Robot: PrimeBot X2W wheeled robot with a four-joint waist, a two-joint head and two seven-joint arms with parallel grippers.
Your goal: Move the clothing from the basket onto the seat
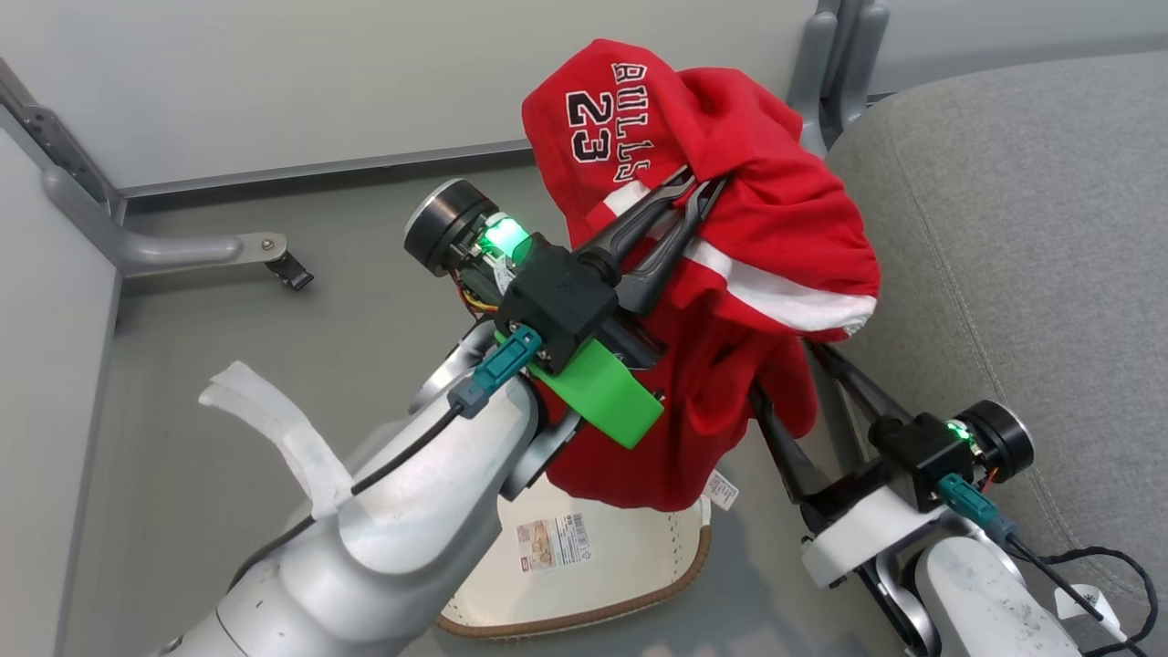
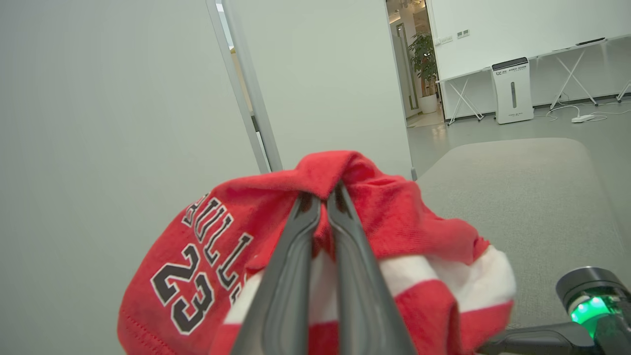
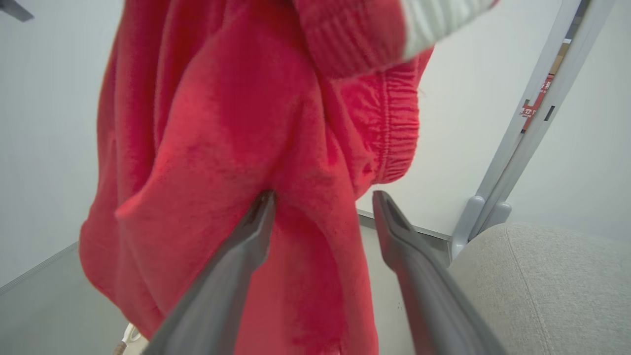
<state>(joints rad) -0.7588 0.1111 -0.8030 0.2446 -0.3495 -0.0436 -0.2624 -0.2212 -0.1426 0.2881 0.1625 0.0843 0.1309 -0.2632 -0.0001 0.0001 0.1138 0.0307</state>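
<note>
Since the left gripper (image 1: 698, 187) is pinched tight on a fold near the top of the clothing (image 1: 776, 237), the red garment hangs from it in the air. Its long axis runs down toward the basket (image 1: 630, 547) on the floor beneath. I cannot tell whether the lowest hem touches the basket. The coming move turns on the seat (image 1: 1022, 228), which lies to the robot's right of the hanging cloth, just beside it, with the white-striped edge already near the cushion's rounded border. The right gripper (image 3: 323, 197) reaches up under the cloth from the seat side, its two fingers apart, one tip against the fabric and nothing clamped between them. I judge the carry should go rightward, high enough that the trailing hem clears the cushion's edge.
</note>
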